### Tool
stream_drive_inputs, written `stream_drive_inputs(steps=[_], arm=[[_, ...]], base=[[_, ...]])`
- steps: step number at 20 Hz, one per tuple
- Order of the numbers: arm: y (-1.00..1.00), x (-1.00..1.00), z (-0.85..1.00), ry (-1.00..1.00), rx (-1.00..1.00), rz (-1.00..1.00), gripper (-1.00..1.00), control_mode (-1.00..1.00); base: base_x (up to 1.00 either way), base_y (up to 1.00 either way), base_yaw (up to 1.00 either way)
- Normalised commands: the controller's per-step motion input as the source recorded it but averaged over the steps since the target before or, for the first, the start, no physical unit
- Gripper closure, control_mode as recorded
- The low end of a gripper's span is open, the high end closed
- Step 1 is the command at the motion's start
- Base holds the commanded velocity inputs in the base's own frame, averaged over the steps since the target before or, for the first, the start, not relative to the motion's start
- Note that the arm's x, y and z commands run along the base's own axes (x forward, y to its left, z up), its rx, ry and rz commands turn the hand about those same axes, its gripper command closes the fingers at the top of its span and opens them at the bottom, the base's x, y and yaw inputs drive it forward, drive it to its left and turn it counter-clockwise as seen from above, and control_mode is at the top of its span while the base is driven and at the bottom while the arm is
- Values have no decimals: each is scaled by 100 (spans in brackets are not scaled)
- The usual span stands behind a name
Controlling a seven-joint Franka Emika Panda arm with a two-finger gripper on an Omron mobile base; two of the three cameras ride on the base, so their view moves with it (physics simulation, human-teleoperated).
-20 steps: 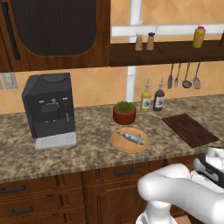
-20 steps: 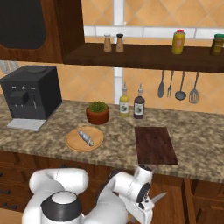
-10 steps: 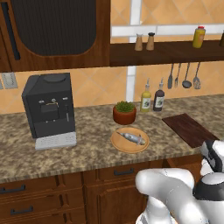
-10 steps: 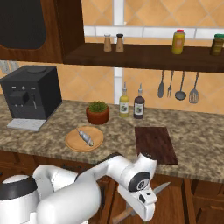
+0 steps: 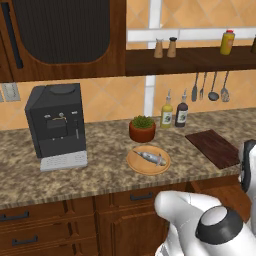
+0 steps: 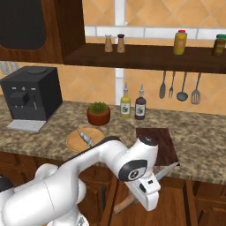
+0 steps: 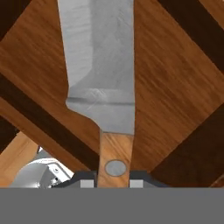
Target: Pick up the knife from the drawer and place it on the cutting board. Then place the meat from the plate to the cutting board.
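Knife (image 7: 105,83): wooden handle clamped in closed jaws (image 7: 113,175), held just above table height; blade tip cropped in hand view. Meat (image 5: 150,158) on plate (image 5: 135,165). Cutting board (image 5: 215,147) partly hidden by arm in right view.

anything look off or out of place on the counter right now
Nothing stands out. The meat lies on the plate, the cutting board sits flat and bare, and the bottles and plant pot stand upright. The gripper holds the knife by its handle just above counter level.
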Motion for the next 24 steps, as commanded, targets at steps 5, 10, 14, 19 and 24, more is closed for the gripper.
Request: stream_drive_inputs(steps=[5, 10, 14, 19, 24], arm=[[-42, 72, 57, -9, 0, 0, 100, -100], [-29, 92, 42, -8, 0, 0, 100, -100], [-27, 100, 4, 0, 0, 0, 100, -100], [-23, 96, -8, 1, 0, 0, 100, -100], [-1, 97, -38, 0, 0, 0, 100, -100]], base=[[0, 0, 0], [0, 0, 0], [0, 0, 0], [0, 0, 0], [0, 0, 0]])
